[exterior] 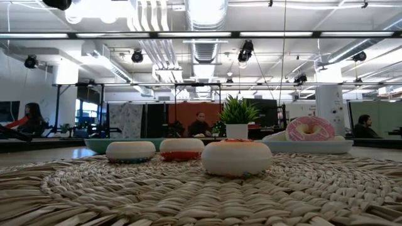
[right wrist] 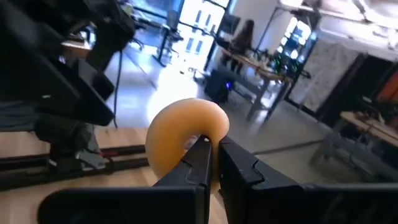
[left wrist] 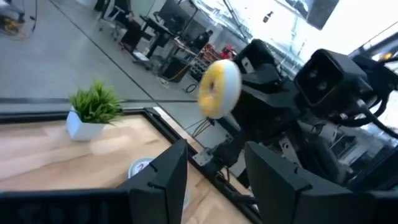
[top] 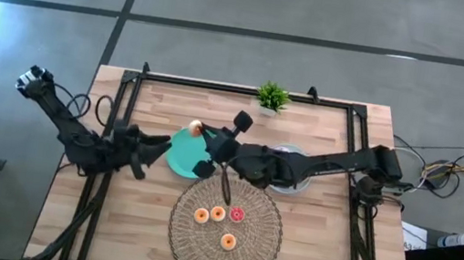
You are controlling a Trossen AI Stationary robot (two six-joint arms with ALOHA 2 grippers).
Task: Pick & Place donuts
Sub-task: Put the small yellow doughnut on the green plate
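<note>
Item in transit: one small yellow-orange donut, pinched at its rim by the narrowly closed fingers of the right gripper and carried clear of the table, above the far edge of the teal plate; the same ring is seen with its hole visible in the left wrist view. Items at rest: four small donuts on the wicker mat, namely three orange ones and one red one, lying apart from each other. One pink-frosted donut is seen in the low view on a light-blue plate beyond the mat. Left gripper: moving beside the teal plate towards the donut in the right gripper, its fingers spread with nothing between them. Step in hand, as judged: the carry phase of one transfer, with the placing not yet done. Next move, as judged: the ring is to be handed in the air to the left gripper, gripped by it, and only then released by the right one, since a rim grip may let it swing or roll.
</note>
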